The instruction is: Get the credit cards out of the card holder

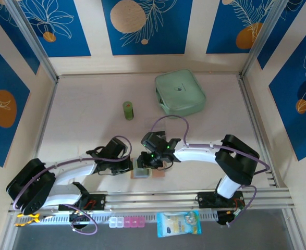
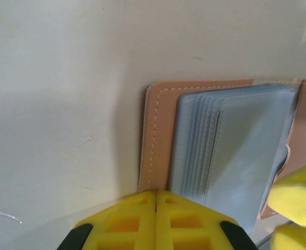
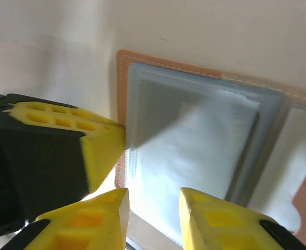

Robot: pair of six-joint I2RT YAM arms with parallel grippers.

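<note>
Card holder (image 2: 160, 135) open at table's (image 1: 90, 125) near edge. Left gripper (image 2: 156, 200) shut, pinning its flap; right gripper (image 3: 154, 200) narrowly parted over maybe a pale card (image 3: 210, 140). I'd pinch just that edge, pull flat.

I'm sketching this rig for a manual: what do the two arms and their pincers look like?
The left arm and right arm have white links, black joints and looping purple cables. The left pincer and right pincer have blocky yellow fingers with square recesses, on black mounts.
</note>
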